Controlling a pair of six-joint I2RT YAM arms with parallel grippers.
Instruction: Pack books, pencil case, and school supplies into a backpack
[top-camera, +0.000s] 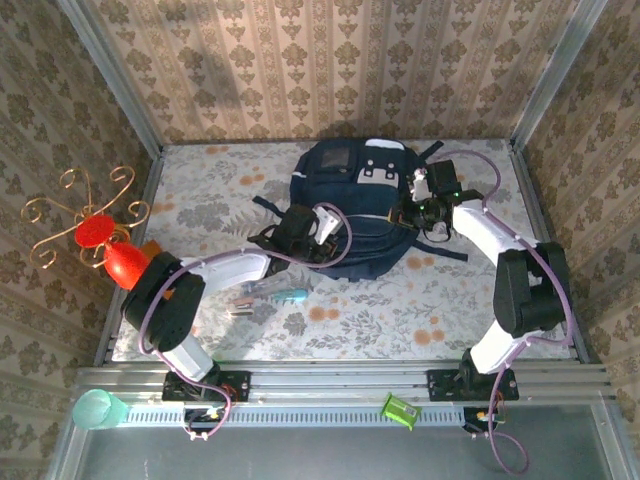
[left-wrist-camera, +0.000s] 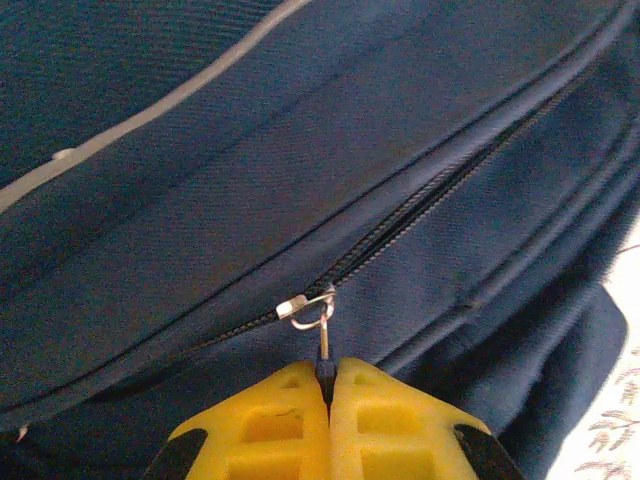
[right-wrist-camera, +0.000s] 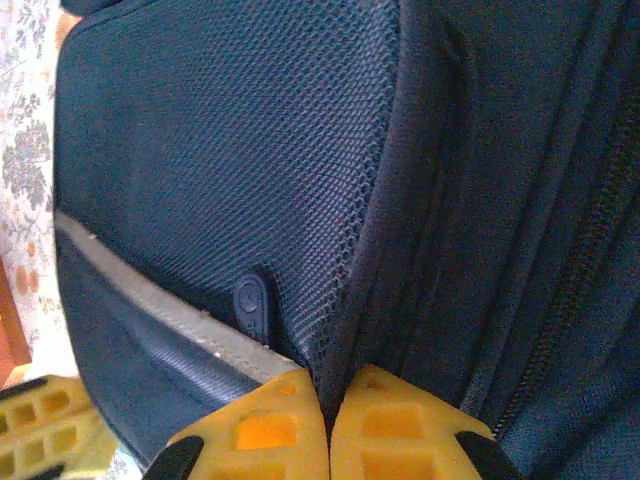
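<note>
Here the backpack (top-camera: 362, 215) lies flat on the flowered tabletop (top-camera: 450, 300), toward 12 o'clock from its middle, with the grey-white patches turned to the back wall. It is made of dark navy woven cloth, soft and a little slack. In the left wrist view its surface (left-wrist-camera: 300, 150) shows a fine diagonal weave, a pale piping line and a black zip (left-wrist-camera: 420, 210) which is partly open. The left jaws, at the 8 o'clock side of the bag, are clenched on the thin metal zip pull (left-wrist-camera: 323, 340) just under the silver slider (left-wrist-camera: 303, 304). I judge that this grip is meant for drawing the zip open, so that the things can go inside. The right jaws, at the 3 o'clock side, are pinched shut on a fold of the backpack beside a panel of navy mesh (right-wrist-camera: 250, 150) and a grey trim strip (right-wrist-camera: 170, 325), probably to hold the bag against the pull. Further out, at 7 o'clock from the bag, the teal-handled tool (top-camera: 291, 296) and some thin pen-like sticks (top-camera: 243, 305) wait loose on the tabletop, not yet packed.
</note>
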